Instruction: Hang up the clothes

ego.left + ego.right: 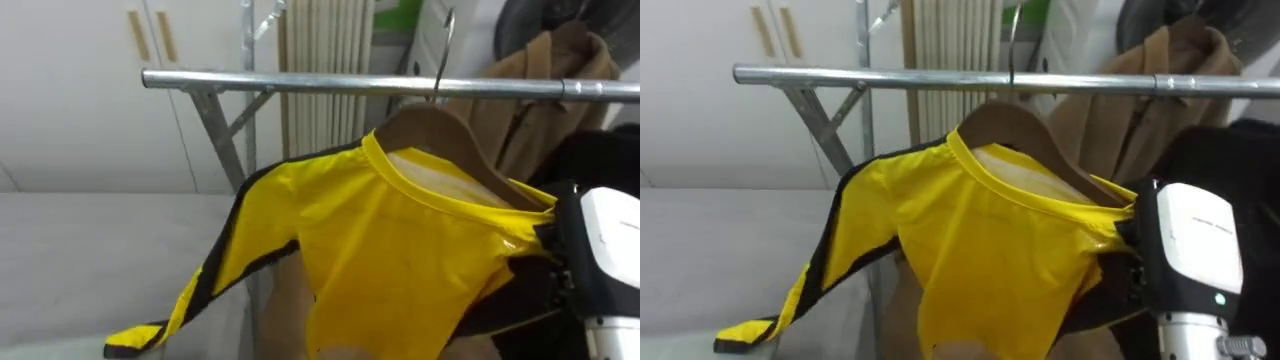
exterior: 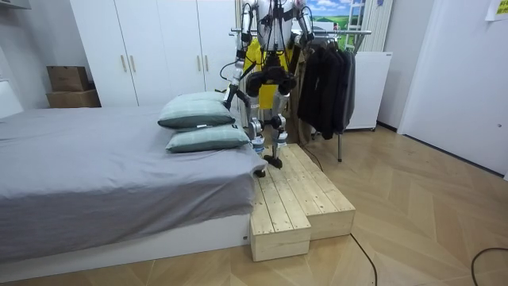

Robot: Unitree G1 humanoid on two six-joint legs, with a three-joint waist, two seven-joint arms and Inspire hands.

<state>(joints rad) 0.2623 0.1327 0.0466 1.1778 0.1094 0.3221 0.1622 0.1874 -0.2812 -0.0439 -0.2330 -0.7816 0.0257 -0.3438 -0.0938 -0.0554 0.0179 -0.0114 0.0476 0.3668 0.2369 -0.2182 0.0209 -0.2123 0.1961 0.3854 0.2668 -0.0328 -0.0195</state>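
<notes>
Yellow shirt (image 1: pixel 400 240), black trim, sits on a wooden hanger (image 1: pixel 440 130), up and to the left of the right robot hand (image 1: pixel 1195 250). The hand is against the shirt's shoulder end, presumably steadying the hanger. Its grip is hidden behind the cloth, so I cannot tell whether it is clenched or released.

The hanger's hook (image 1: pixel 441 50) crosses the metal rail (image 1: pixel 300 83) above the hand and curves over it; judged hooked on, not confirmed. One sleeve droops far left of the hand. A tan coat (image 1: pixel 540 90) hangs behind the rail, just above and behind the hand.

Room view: the robot stands on a wooden platform (image 2: pixel 294 199) beside the bed (image 2: pixel 95 167), right arm raised to reach the rail. Left robot hand (image 2: pixel 247 16): state cannot be told.
</notes>
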